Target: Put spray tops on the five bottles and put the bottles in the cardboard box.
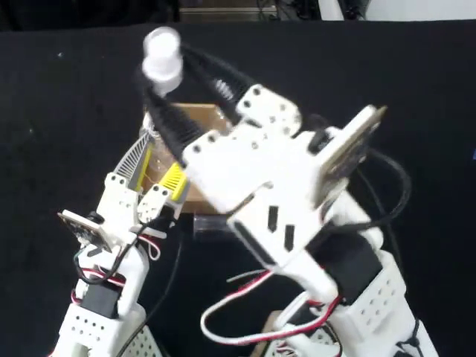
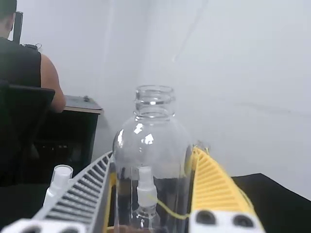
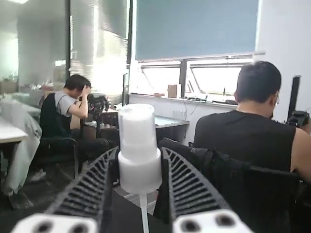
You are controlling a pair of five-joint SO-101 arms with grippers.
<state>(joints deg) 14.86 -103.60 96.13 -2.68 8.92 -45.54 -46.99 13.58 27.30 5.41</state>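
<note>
One bottle (image 2: 151, 145) stands upright in the left pincer (image 1: 156, 155), clamped between its grey finger (image 2: 82, 194) and yellow finger (image 2: 214, 184), with the neck (image 2: 154, 99) open and uncapped. The right pincer (image 3: 139, 153) grips one spray top (image 1: 161, 50) by the collar, nozzle up, with the tube (image 3: 144, 216) hanging below it. In the high view the top is raised and apart from the bottle, and only the bottle overlaps the box (image 1: 202, 117). The step in hand is judged to be capping. Centre the tube over the neck before any descent. The tube is thin and probably flexible, so an off-centre approach is likely to catch it on the rim and bend it. Keep the top vertical and lower it until the collar meets the neck, then seat it by pressing or turning as the neck requires. The left pincer must resist that load. Clear plastic is smooth and thin-walled, so the bottle may spin under a light grip and dent under a heavy one. A second top (image 2: 57, 180) shows past the grey finger. The counter (image 1: 387, 89) is matte black, and the brown box rests on it beneath the pincers. The room has a white wall (image 2: 233, 73), a dark cabinet (image 2: 73, 126) and a window (image 3: 218, 80) under a blind (image 3: 194, 26).
</note>
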